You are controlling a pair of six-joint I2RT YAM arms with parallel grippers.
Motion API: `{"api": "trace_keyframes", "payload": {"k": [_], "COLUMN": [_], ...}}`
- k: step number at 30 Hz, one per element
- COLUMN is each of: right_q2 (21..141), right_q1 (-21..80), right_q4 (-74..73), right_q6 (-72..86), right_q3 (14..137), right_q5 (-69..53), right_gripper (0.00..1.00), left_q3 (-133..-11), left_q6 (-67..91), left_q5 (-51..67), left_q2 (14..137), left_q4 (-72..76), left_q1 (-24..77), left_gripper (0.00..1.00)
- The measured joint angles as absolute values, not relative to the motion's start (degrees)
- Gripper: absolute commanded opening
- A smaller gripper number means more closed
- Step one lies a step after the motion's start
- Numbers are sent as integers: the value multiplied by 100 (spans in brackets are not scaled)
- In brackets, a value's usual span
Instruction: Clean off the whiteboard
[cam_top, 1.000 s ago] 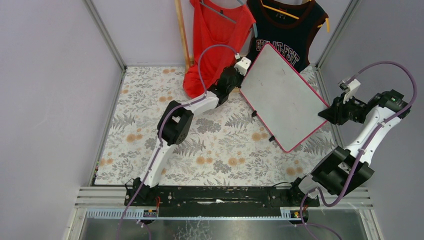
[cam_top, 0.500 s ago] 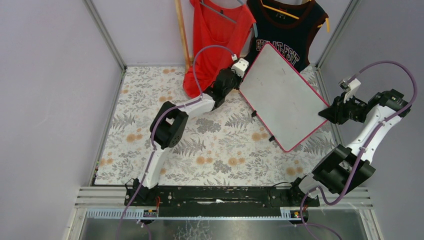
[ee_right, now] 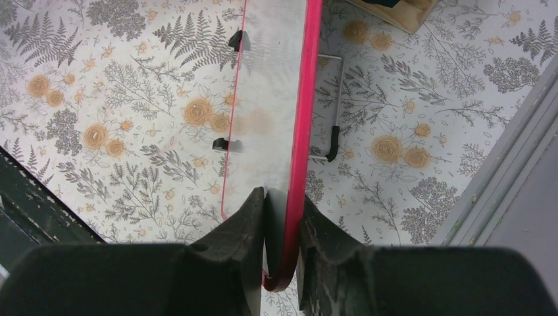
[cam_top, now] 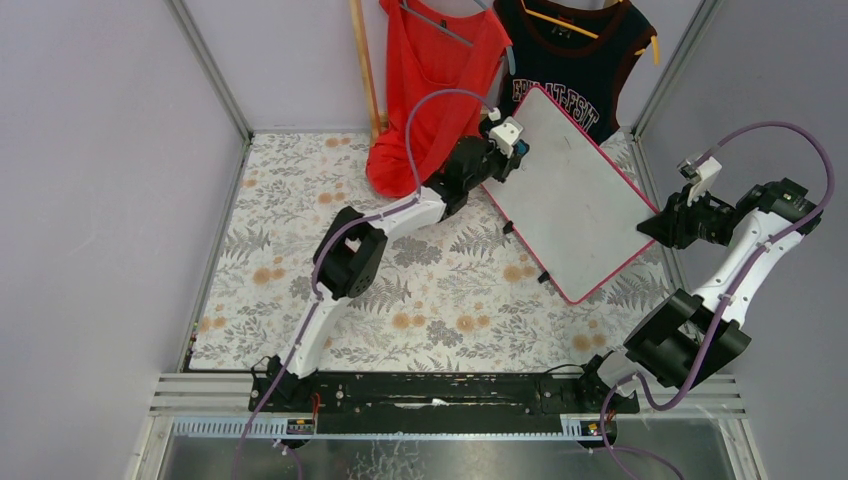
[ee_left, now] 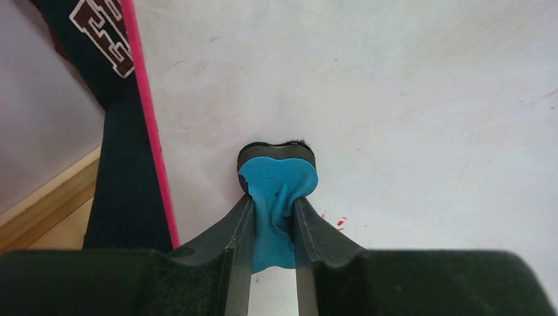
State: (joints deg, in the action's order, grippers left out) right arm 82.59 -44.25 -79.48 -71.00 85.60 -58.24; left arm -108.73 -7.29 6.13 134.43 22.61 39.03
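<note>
The whiteboard (cam_top: 575, 200) stands propped up at the far right of the table (cam_top: 300, 220). The left gripper (ee_left: 273, 207), its arm stretched far out, squeezes a blue eraser (ee_left: 278, 178) against the board's top corner. The right gripper (ee_right: 283, 201), its arm bent, pinches the board's right edge.

The whiteboard (cam_top: 575, 195) is standing tilted, walling off the right of the table (cam_top: 300, 250). The left tool (cam_top: 517, 150), pinching a blue eraser (ee_left: 276, 181), is crowding the whiteboard's far left corner; the right tool (cam_top: 650, 226) is clamping its right edge. Behind the whiteboard, a red shirt (cam_top: 430, 70) and dark shirt (cam_top: 575, 60) are hanging; left of it, the table is lying passable.
</note>
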Motion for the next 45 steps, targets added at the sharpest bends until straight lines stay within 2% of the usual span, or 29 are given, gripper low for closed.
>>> {"api": "trace_keyframes", "payload": {"k": [15,27,45], "right_q2": [8283,8416,8416], "right_q1": [-4427,-4493,-4491], "right_q4": [-7881,-7968,-8071], "right_q6": [-7048,-6788,-6792], "right_q3": [8562,8444,8444], "right_q5": [-5778,-5509,-5548], "right_gripper": [0,0,0], "left_q3": [-10877,-12470,-12385], "left_q6": [-910,-902,-1039], "left_q5": [585,779,556], "left_q2": [13393,14162,14215], "left_q4": [2147,1273,1326], "left_q1": [4257,3972,3765], "left_gripper": [0,0,0]}}
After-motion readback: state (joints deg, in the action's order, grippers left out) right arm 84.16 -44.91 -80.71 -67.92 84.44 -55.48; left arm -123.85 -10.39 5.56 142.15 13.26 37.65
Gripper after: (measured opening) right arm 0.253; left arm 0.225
